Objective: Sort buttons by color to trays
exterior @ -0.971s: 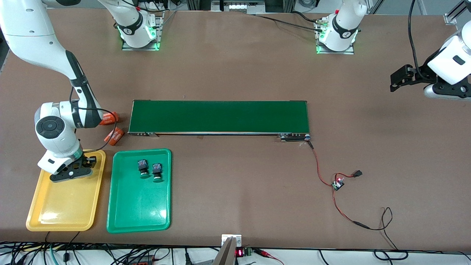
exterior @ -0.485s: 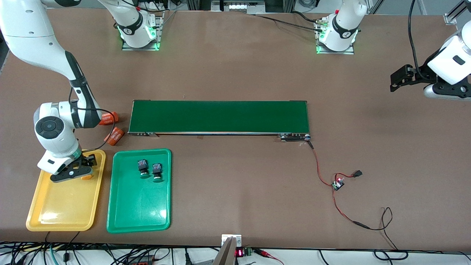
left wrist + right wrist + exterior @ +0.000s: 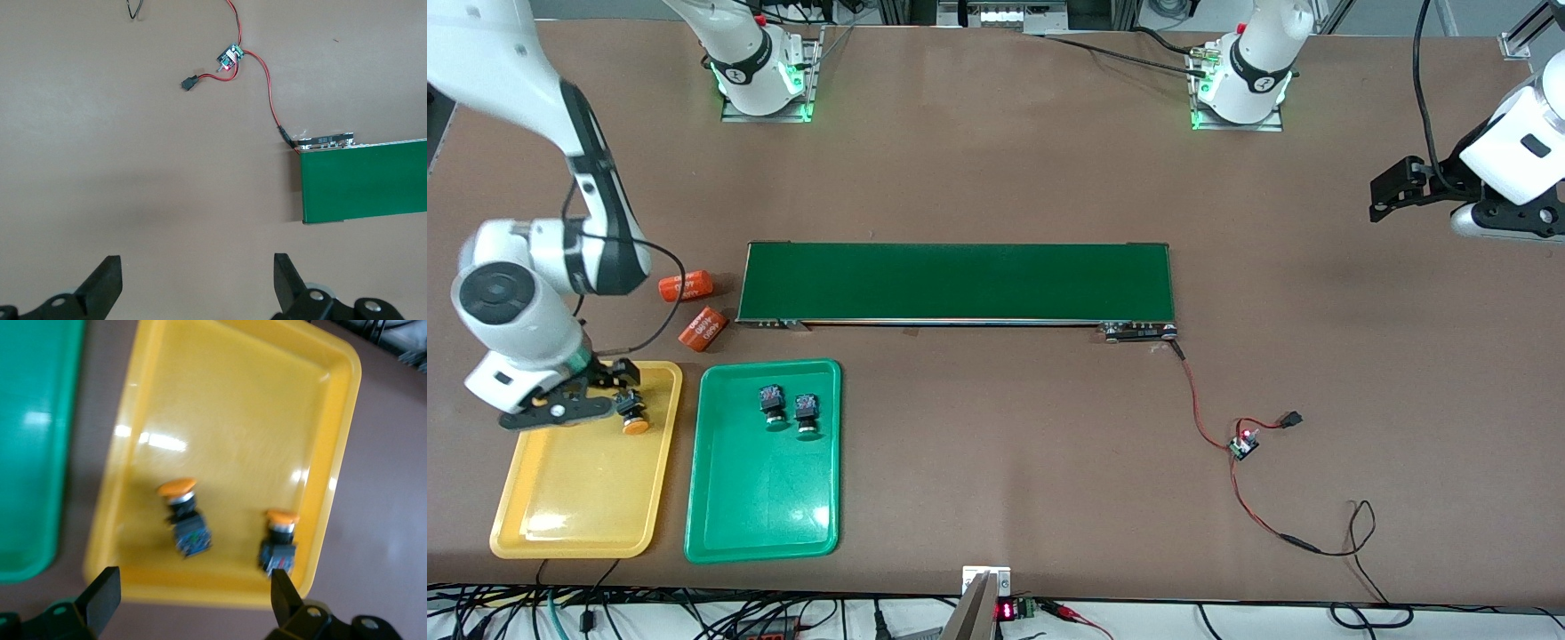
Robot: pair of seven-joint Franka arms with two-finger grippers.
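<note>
1. my right hand (image 3: pixel 574 400) hangs over the yellow tray (image 3: pixel 578 498), at the tray's end farthest from the front camera, its fingers spread wide and holding nothing.
2. two yellow-orange buttons (image 3: pixel 185 520) lie in that tray under the hand, apart from each other, on their sides with caps pointing toward the front camera; the front view shows only one (image 3: pixel 633 416), just beside my fingers.
3. two green buttons (image 3: pixel 774 405) lie side by side in the green tray (image 3: pixel 765 507), which sits just beside the yellow one.
4. two orange cylinders (image 3: pixel 694 307) lie on the table (image 3: pixel 996 160) between the trays and the dark-green belt (image 3: pixel 956 282).
5. my left hand (image 3: pixel 1392 191) waits, open and empty, above bare table at the left arm's end.
</note>
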